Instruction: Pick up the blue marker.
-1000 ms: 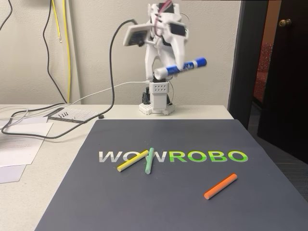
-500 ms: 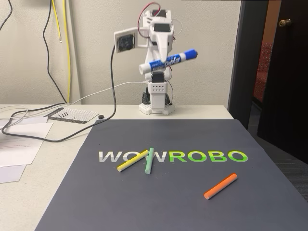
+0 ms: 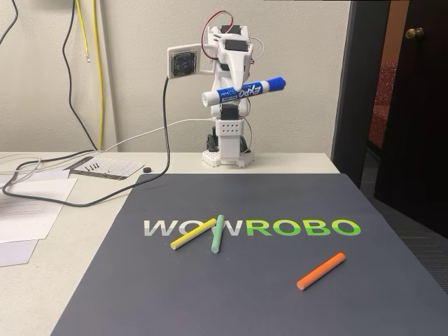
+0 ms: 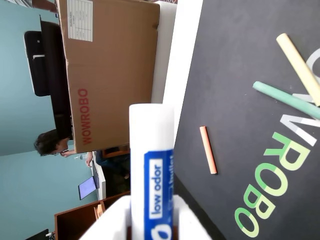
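Note:
The blue marker (image 3: 243,91), a thick white barrel with a blue label and blue cap, is held high in the air above the arm's base at the back of the table, lying nearly level with its cap pointing right. My gripper (image 3: 236,85) is shut on its middle, with the arm folded upright. In the wrist view the blue marker (image 4: 151,165) runs up from the bottom edge, its white end up, clamped between my white fingers (image 4: 111,227); the gripper (image 4: 152,230) is shut on it.
On the dark WOWROBO mat (image 3: 245,301) lie a yellow stick (image 3: 193,234), a pale green stick (image 3: 218,234) and an orange stick (image 3: 320,271). Papers and cables (image 3: 42,185) are at the left. Beyond the table stand a cardboard box (image 4: 110,65) and a person (image 4: 52,143).
The arm has folded back and straightened up, carrying the marker up and to the left. The marker now lies flatter. The sticks have not moved.

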Available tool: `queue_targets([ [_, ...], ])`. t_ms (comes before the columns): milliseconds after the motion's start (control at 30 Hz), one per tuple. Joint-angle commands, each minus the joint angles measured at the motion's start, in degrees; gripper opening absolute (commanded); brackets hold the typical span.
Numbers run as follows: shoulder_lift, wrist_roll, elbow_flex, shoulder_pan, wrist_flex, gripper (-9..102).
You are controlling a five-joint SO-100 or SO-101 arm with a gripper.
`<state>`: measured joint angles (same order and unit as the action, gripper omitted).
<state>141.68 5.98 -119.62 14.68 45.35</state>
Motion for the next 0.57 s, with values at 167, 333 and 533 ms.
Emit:
queue_targets([
  [167,2.11,1.05,0.18,-0.79,-0.53,1],
  [333,2.37,0.97,-0.44,-1.23,-0.88,1],
  [533,2.29,1.05,-0.53,-1.32,-0.97,1],
])
